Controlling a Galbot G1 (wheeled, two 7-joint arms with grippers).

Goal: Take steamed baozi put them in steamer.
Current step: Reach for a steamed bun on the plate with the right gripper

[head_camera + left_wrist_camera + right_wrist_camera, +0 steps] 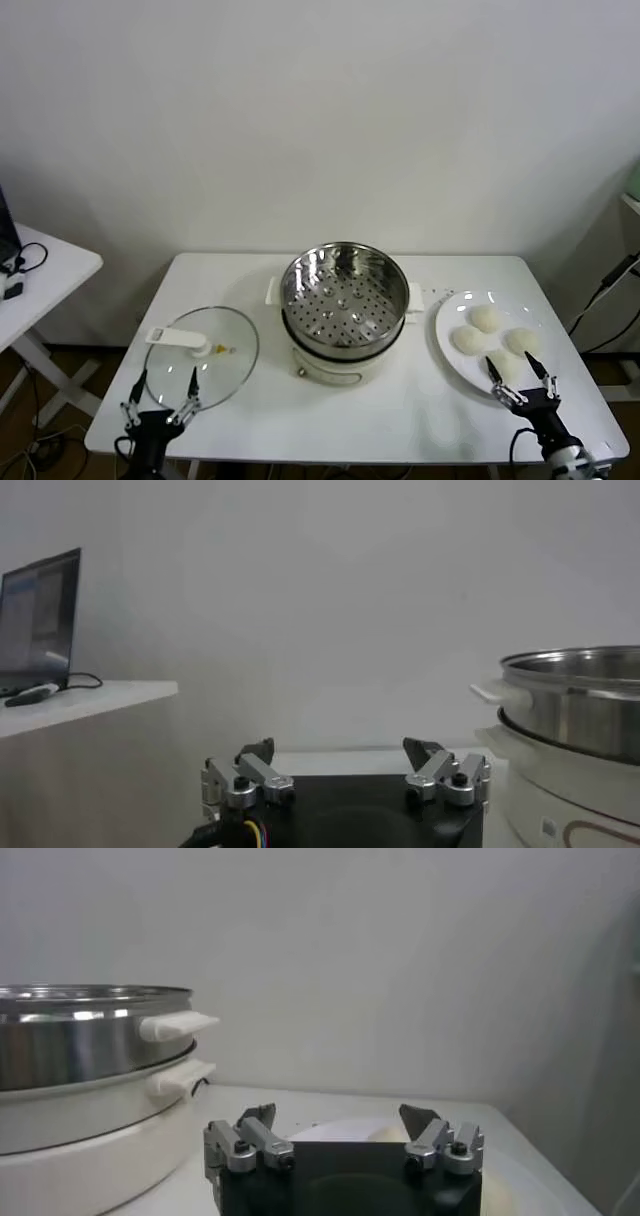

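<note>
Several off-white baozi [488,341] lie on a white plate [449,318] at the table's right. The shiny steel steamer [344,290] with a perforated bottom sits on a cream cooker base [335,366] at the table's middle, and it holds nothing. My right gripper [518,372] is open, raised at the front edge, just in front of the nearest baozi. My left gripper [164,390] is open at the front left, over the glass lid's near edge. The steamer also shows in the left wrist view [580,700] and the right wrist view [80,1048]. The right wrist view shows the plate [340,1131] between the fingers.
A round glass lid [201,357] with a white handle [180,340] lies flat at the table's left. A second white table [40,275] with cables stands off to the left; a laptop [40,620] is on it. A wall is behind.
</note>
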